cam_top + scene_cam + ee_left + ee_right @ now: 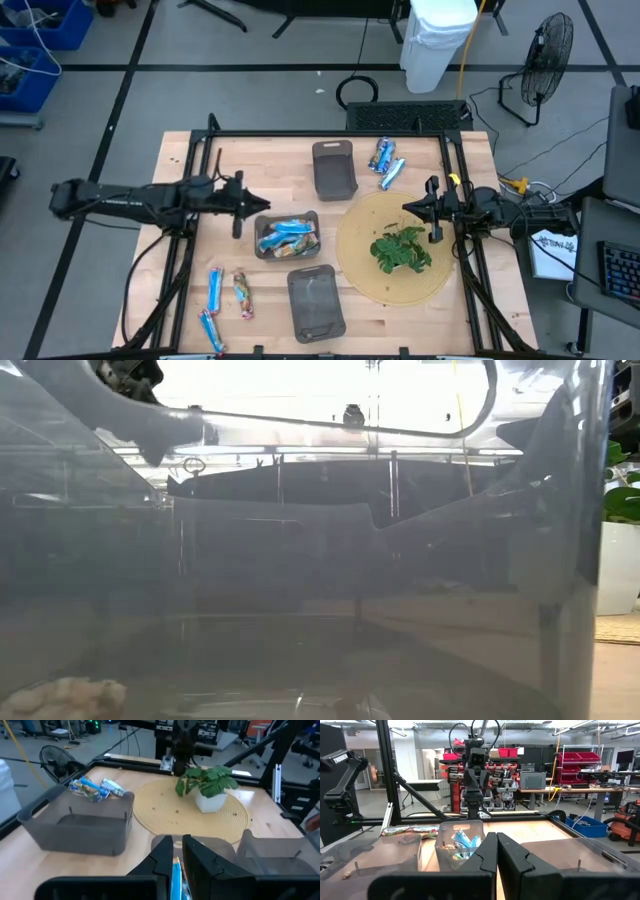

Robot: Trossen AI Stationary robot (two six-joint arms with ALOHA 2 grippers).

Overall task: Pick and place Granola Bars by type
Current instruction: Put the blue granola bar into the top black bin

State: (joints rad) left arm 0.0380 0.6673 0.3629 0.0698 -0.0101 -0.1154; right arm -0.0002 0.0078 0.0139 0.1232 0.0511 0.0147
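A grey tray (262, 242) in the table's middle holds several granola bars (288, 232), mostly blue-and-white. Two blue bars (385, 160) lie on the table at the far side. Three more (215, 290) lie near the front left, one of them brownish (243, 295). My left gripper (262, 207) hovers at that tray's far left corner, pointing about level, and is nearly shut and holds nothing. My right gripper (410, 208) waits shut at the right, over the round mat's edge. My left gripper is empty; a blue-and-white bar shows through the narrow gap between its two fingers (162, 857), lying in the tray. The fingers come about level from the table's left. The fingers hide part of the bar and how far it reaches.
An empty grey tray (334, 170) stands at the far side and another (316, 300) near the front edge. A potted green plant (400, 248) sits on a round woven mat (360, 275) right of the trays. A translucent tray wall (300, 580) fills the low view.
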